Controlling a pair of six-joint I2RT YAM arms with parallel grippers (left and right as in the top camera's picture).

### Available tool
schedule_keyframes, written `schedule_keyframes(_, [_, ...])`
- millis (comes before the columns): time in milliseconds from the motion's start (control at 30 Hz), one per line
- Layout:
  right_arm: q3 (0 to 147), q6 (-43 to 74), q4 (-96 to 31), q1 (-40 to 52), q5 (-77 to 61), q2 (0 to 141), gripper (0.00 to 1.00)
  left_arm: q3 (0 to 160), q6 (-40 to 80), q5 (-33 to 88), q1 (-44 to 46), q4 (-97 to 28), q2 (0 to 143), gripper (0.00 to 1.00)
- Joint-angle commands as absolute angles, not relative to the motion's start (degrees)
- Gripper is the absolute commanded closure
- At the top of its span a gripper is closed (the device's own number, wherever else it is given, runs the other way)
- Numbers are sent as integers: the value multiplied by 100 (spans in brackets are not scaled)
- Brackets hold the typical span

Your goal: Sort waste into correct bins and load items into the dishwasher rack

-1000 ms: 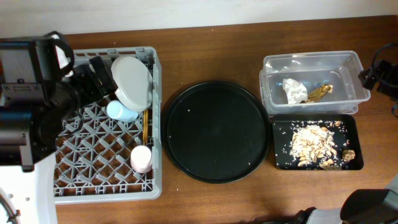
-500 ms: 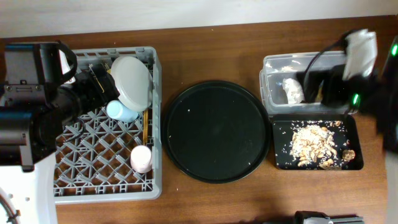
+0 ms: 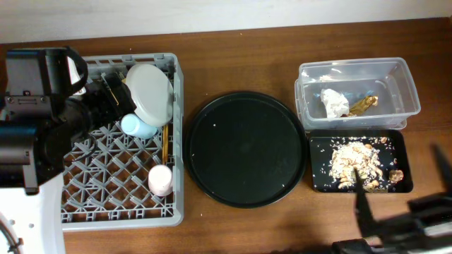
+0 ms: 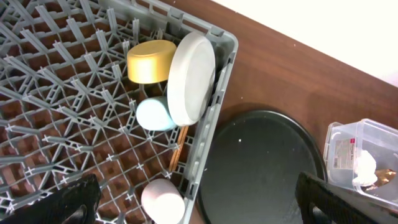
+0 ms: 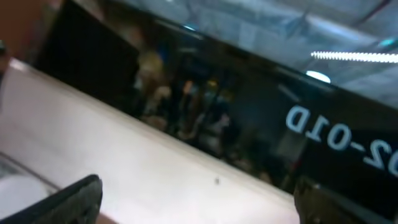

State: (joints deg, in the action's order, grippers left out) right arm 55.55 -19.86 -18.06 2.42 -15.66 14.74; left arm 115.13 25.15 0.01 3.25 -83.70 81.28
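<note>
The grey dishwasher rack (image 3: 106,204) stands at the left. It holds the pale plate (image 3: 150,92) on edge, the blue cup (image 3: 138,127), the pink cup (image 3: 160,180) and the wooden chopsticks (image 3: 164,141). The left wrist view also shows the yellow bowl (image 4: 151,61) in the rack beside the plate (image 4: 191,78). My left gripper (image 4: 196,204) is open and empty above the rack. The clear tub (image 3: 395,74) holds the white tissue (image 3: 335,102) and the gold wrapper (image 3: 364,104). The shallow black tray (image 3: 399,144) holds the food scraps (image 3: 357,164). My right gripper (image 5: 199,199) is open, empty and faces away from the table.
A big round black tray (image 3: 246,148) lies between the rack and the bins. My right arm (image 3: 399,222) is a dark blur at the bottom right edge, in front of the shallow black tray. My left arm (image 3: 35,120) covers the rack's left side.
My right arm has swept from over the clear tub down to the bottom right corner. The left arm and all objects have stayed put.
</note>
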Motion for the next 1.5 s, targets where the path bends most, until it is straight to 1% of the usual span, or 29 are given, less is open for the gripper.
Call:
schedule_keyframes(0, [3743, -1741, -685, -34, -1472, 607, 1, 11507, 2569, 25, 320, -8374, 8110, 1])
schedule_keyframes(67, [2685, -1603, 381, -73, -1470, 266, 1, 11507, 2569, 25, 320, -8374, 8110, 1])
schedule_keyframes(133, [1828, -1509, 1090, -75, -1470, 10, 1, 11507, 2569, 25, 320, -8374, 8110, 1])
schedule_keyframes(200, [1247, -1177, 1487, -78, -1428, 19, 1, 11507, 2569, 25, 320, -8374, 8110, 0])
schedule_keyframes(333, [469, -950, 1789, -78, -1302, 19, 1, 11507, 2569, 25, 320, -8374, 8110, 1])
schedule_keyframes(433, [43, -379, 1796, -75, -652, 19, 1, 11507, 2569, 25, 320, -8374, 8110, 1])
schedule_keyframes(567, [32, -355, 1090, -71, -121, 19, 1, 11507, 2567, 27, 320, -8374, 8110, 1])
schedule_keyframes(633, [32, -357, 558, -71, 121, 19, 1, 11507, 2569, 25, 320, -8374, 8110, 1])
schedule_keyframes(700, [32, -357, -333, -71, 287, 19, 1, 11507, 2569, 25, 320, -8374, 8110, 1])
schedule_keyframes(733, [32, -377, -458, -73, 287, 19, 1, 11507, 2569, 25, 320, -8374, 8110, 1])
schedule_keyframes(1467, [32, -399, -449, -73, 285, 21, 1, 11507, 2569, 25, 320, -8374, 8110, 1])
